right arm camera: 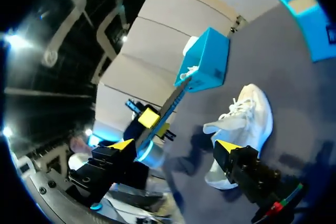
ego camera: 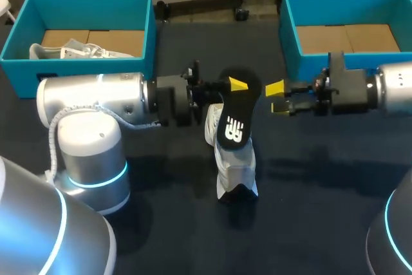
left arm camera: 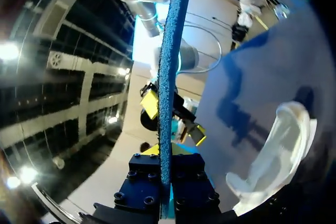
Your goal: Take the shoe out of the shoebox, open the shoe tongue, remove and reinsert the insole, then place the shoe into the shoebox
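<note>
Seen from above, the left gripper [ego camera: 234, 85] pinches the insole [ego camera: 235, 123] over the shoe [ego camera: 235, 173], with the right gripper [ego camera: 278, 97] spread at its 3 o'clock. Both wrist views show the insole edge-on, seemingly blue underneath.

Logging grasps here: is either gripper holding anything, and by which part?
The left gripper pinches the insole by the end away from its logo; the right gripper is open, holding nothing.
</note>
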`<control>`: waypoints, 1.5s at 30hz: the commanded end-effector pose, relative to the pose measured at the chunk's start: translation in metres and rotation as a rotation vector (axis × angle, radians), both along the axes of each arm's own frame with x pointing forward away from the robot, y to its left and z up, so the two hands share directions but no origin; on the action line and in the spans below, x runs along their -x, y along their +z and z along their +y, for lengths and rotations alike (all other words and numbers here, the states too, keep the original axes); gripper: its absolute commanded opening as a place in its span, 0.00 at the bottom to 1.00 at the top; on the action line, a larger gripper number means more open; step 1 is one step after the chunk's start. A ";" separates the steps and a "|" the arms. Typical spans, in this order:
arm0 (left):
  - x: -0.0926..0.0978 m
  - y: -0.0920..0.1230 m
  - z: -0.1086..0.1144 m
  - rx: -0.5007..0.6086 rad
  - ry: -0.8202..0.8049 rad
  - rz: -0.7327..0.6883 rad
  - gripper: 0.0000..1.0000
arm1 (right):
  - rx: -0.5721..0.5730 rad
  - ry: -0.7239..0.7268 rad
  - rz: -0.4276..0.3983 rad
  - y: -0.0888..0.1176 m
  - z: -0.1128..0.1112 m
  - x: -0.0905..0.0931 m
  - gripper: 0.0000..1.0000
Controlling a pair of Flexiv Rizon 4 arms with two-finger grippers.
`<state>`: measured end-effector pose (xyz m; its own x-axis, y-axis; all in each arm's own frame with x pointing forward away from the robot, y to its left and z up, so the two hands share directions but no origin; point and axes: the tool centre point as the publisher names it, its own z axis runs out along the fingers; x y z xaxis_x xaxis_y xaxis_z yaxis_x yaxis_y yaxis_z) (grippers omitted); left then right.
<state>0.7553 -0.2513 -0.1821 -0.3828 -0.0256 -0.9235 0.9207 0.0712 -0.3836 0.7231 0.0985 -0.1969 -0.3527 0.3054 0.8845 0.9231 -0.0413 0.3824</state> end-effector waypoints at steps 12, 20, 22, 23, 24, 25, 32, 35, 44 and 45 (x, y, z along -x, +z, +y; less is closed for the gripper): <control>0.013 0.008 0.006 -0.011 -0.004 0.244 0.00 | 0.223 0.158 -0.300 0.010 -0.027 0.017 1.00; 0.013 0.008 0.006 -0.014 0.000 0.250 0.00 | 0.223 0.158 -0.300 0.010 -0.027 0.017 1.00; 0.013 0.008 0.006 -0.014 0.000 0.250 0.00 | 0.223 0.158 -0.300 0.010 -0.027 0.017 1.00; 0.013 0.008 0.006 -0.014 0.000 0.250 0.00 | 0.223 0.158 -0.300 0.010 -0.027 0.017 1.00; 0.013 0.008 0.006 -0.014 0.000 0.250 0.00 | 0.223 0.158 -0.300 0.010 -0.027 0.017 1.00; 0.013 0.008 0.006 -0.014 0.000 0.250 0.00 | 0.223 0.158 -0.300 0.010 -0.027 0.017 1.00; 0.013 0.008 0.006 -0.014 0.000 0.250 0.00 | 0.223 0.158 -0.300 0.010 -0.027 0.017 1.00; 0.013 0.008 0.006 -0.014 0.000 0.250 0.00 | 0.223 0.158 -0.300 0.010 -0.027 0.017 1.00; 0.028 0.003 0.014 -0.035 -0.072 0.400 0.00 | 0.418 0.209 -0.559 -0.007 -0.038 0.011 1.00; 0.029 0.004 0.015 -0.036 -0.074 0.403 0.00 | 0.431 0.218 -0.585 -0.008 -0.038 0.011 1.00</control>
